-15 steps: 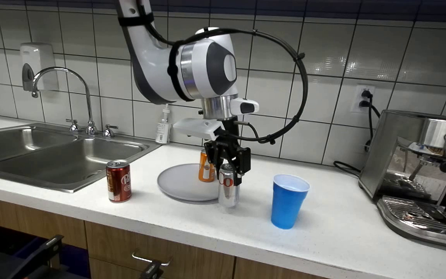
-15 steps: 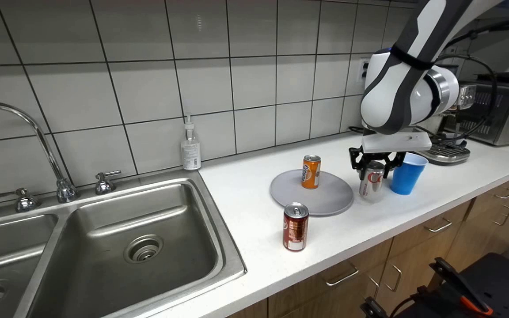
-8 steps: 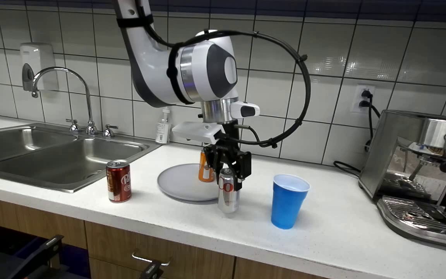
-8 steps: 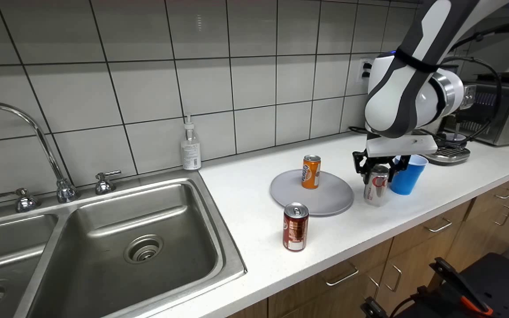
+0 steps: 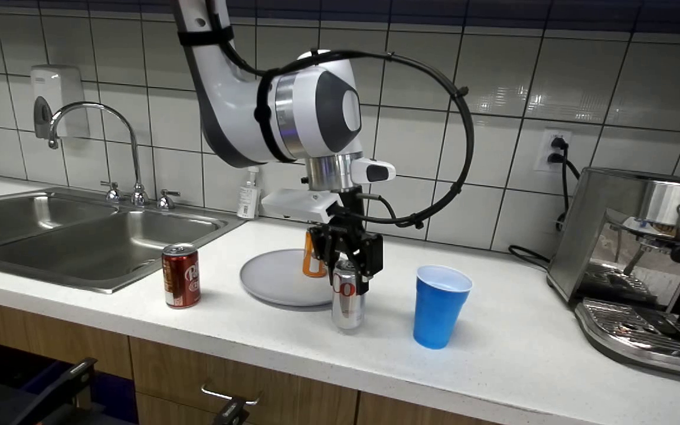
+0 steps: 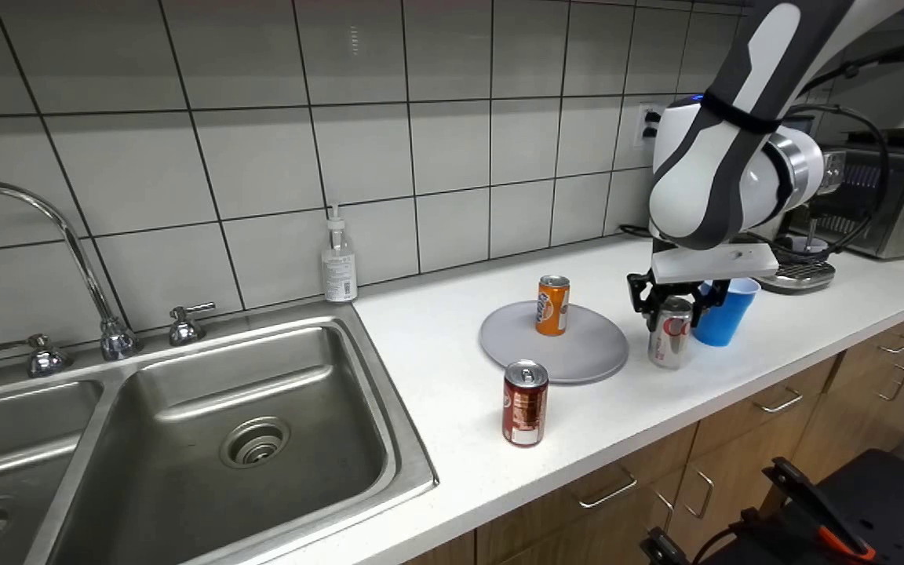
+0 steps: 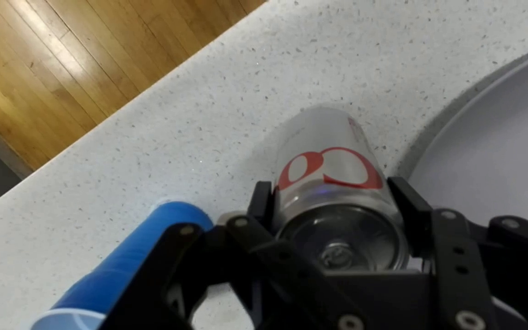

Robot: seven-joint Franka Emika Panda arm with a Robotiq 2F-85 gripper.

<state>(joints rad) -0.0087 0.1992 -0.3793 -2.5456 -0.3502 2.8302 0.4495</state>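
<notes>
Sinking lower this past second, its descent seemingly almost spent, the gripper (image 5: pixel 347 281) clasps a silver can (image 5: pixel 349 311) between its fingers, at or barely above the counter (image 5: pixel 505 319), cup (image 5: pixel 439 316) at three o'clock, plate (image 5: pixel 278 284) at ten from where I stand.

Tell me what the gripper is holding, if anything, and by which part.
The gripper holds the silver can by its upper part, the fingers on opposite sides of the body near the top.
</notes>
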